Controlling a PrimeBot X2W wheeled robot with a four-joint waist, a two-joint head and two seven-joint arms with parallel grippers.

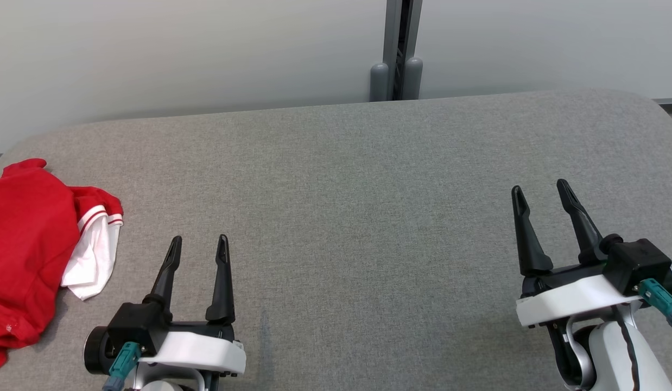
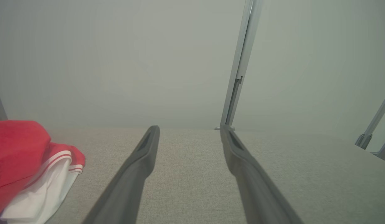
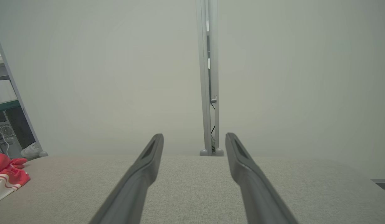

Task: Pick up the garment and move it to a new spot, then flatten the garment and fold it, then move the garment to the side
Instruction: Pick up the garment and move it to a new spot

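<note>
Head view has our left gripper (image 1: pixel 200 237) down at the lower left, fingers spread with nothing between them. Our right gripper (image 1: pixel 539 185) is over on the far side, also spread and empty. Both hover over the grey padded table (image 1: pixel 336 179), and neither is touching any cloth.

Working outward, the garment (image 1: pixel 26 239) is a red top bunched up at the table's left edge, just beside the left gripper and well apart from the right one. A red cuff with white stripes (image 1: pixel 100 212) sticks out toward us, with a white panel (image 1: pixel 94 260) spilling out underneath it.

Handling-wise, we reckon it's light, floppy knit. It'll drape and sag the second it's lifted, and the fabric-covered table will probably drag on it a bit. It isn't fragile and doesn't look slippery. We'd pinch a thick bunched ridge on the red body near that cuff, since a single thin layer could slide out between the fingers. The left arm is the obvious one to go in.
</note>
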